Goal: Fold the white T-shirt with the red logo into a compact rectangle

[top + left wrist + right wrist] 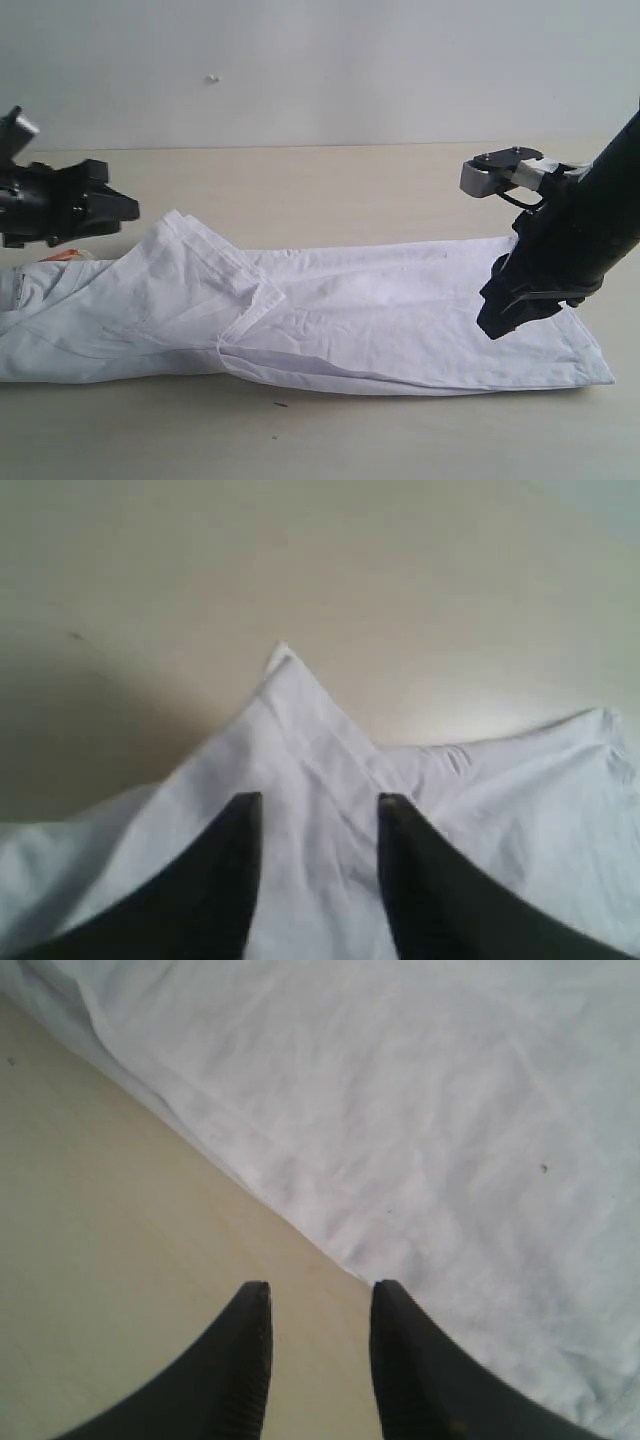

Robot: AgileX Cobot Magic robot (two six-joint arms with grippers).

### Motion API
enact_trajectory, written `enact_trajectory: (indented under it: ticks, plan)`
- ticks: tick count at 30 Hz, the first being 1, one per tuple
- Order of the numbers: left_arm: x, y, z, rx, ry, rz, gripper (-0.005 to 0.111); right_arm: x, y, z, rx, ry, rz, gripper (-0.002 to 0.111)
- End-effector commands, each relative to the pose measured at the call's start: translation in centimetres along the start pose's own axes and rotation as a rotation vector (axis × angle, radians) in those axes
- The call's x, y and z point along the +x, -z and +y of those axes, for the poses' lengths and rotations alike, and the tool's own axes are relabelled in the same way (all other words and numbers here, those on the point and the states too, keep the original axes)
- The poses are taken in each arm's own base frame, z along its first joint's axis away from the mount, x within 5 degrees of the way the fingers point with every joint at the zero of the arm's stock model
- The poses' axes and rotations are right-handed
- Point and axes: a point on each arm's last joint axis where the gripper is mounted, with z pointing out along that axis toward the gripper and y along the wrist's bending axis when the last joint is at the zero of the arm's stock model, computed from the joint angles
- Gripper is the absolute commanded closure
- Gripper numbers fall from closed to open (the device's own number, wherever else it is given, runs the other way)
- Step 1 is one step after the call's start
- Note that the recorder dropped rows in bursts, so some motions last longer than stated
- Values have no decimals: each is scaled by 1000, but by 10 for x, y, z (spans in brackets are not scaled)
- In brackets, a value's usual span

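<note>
The white T-shirt (380, 310) lies folded lengthwise in a long band across the table. Its red logo is mostly hidden; only a bit of it peeks out at the left end. My left gripper (128, 208) hovers over that left end, open, with nothing between its fingers. In the left wrist view the gripper (320, 805) hangs above a pointed fold of the shirt (320, 730). My right gripper (493, 322) stands open over the shirt's right end. In the right wrist view the gripper (320, 1295) straddles bare table right at the shirt's (420, 1110) edge.
The light wooden table (350, 180) runs back to a pale wall. A small dark speck (281, 404) lies on the table in front of the shirt. The right arm's grey camera block (495, 172) sticks out above the shirt's right end.
</note>
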Motion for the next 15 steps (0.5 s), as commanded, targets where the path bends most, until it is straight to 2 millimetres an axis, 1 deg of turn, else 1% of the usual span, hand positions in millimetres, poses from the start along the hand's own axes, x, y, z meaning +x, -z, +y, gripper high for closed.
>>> enact_trajectory:
  ticks: [1, 3, 6, 11, 15]
  plan:
    - [-11, 35, 25, -71, 108, -41, 42, 0, 2, 2, -10, -2, -13, 75]
    - [-10, 48, 40, -100, 185, -26, 32, 0, 2, 3, -12, -4, -14, 75]
    - [-6, 61, 57, -167, 221, 11, 25, 0, 2, 3, -12, -4, -14, 75]
    - [-4, 67, 65, -205, 201, 26, 23, 0, 2, 3, -19, -13, -13, 75]
    - [2, 70, 74, -300, 163, 84, 23, -1, 3, 4, -31, -25, -22, 75]
